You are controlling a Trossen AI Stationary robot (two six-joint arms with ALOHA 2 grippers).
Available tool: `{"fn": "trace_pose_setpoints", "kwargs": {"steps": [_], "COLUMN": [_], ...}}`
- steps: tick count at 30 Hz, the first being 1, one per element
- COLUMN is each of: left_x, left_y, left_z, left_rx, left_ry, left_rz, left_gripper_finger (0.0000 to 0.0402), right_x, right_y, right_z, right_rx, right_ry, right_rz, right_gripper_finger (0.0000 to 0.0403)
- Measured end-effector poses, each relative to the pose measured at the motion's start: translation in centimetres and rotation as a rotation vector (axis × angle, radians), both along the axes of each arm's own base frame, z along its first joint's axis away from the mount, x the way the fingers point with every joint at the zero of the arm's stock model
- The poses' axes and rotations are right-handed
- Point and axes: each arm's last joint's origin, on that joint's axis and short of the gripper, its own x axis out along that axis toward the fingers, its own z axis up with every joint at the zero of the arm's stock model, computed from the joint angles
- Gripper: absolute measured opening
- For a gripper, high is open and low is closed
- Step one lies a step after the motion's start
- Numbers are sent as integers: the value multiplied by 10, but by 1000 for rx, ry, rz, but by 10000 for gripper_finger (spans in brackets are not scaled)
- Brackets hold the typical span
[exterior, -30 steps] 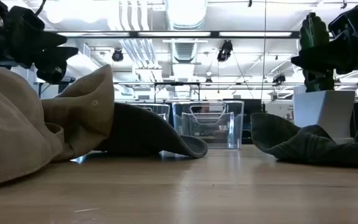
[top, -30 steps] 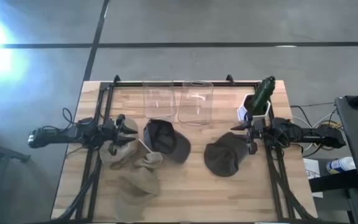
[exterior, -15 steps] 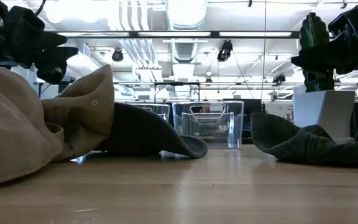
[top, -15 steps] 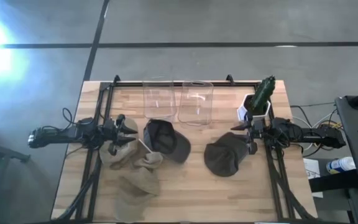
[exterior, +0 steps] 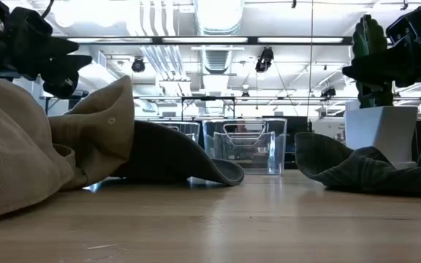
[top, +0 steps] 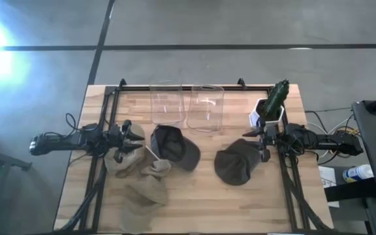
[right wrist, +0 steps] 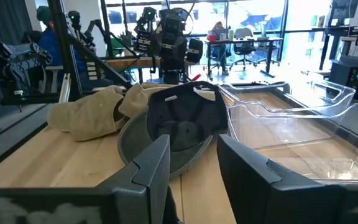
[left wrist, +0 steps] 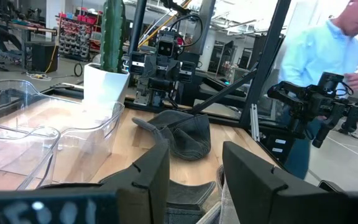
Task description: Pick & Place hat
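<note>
High view is showing nothing moving since a second ago: left gripper [top: 138, 136] and right gripper [top: 253, 140] are hovering open and empty, hats untouched.

The middle of the surface [top: 204, 163], between the dark grey hat [top: 173, 147] and the olive hat [top: 237, 164], lies bare, and so does the front strip right of the tan hats. Two clear bins [top: 187, 106] stand side by side at the back edge, walling off that side. A potted cactus [top: 271, 108] stands upright in the back right corner, just beside the right claw [top: 260, 139]. The tan hats [top: 139, 175] crowd the ground near the left claw [top: 132, 138].
</note>
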Motion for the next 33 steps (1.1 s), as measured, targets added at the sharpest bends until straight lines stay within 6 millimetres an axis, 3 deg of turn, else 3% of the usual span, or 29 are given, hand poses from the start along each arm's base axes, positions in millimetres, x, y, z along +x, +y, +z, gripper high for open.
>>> {"fn": "trace_pose_setpoints", "kwargs": {"steps": [13, 25, 28, 33], "left_x": [0, 0, 0, 0], "left_y": [0, 0, 0, 0], "left_z": [0, 0, 0, 0], "left_rx": [0, 0, 0, 0], "left_ry": [0, 0, 0, 0], "left_rz": [0, 0, 0, 0], "left_gripper_finger": [142, 142, 142, 142], "right_x": [0, 1, 2, 1], "right_y": [0, -1, 0, 1], "right_z": [0, -2, 6, 28], "right_rx": [27, 1180, 1223, 1097], "right_ry": [-1, -10, -58, -270], "right_rz": [1, -60, 10, 133], "right_gripper_finger": [132, 132, 132, 132]}}
